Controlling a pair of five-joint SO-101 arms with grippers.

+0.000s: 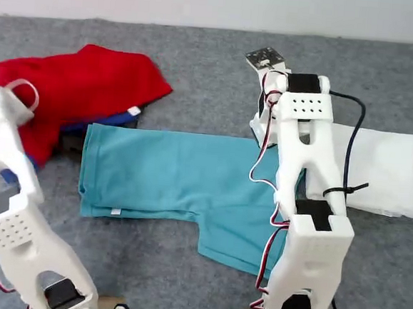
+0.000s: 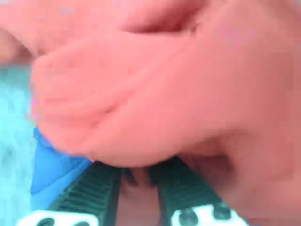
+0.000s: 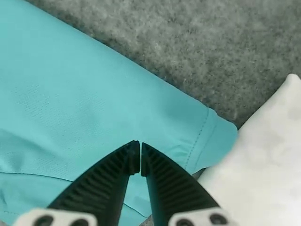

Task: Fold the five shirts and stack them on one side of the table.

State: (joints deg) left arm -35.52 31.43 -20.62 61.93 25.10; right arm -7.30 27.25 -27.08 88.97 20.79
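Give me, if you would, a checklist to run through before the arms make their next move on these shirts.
1. Teal shirt spread flat for folding: ok.
2. Right gripper has cloth in its grip: cannot tell; it is shut, tips over the teal sleeve.
3. Teal sleeve apart from the folded white shirt: not ok; the sleeve's corner meets its edge.
4. Red shirt folded: not ok; it is a crumpled heap lying over the blue shirt.
5. Left gripper holding anything: cannot tell; red cloth crowds its wrist view.
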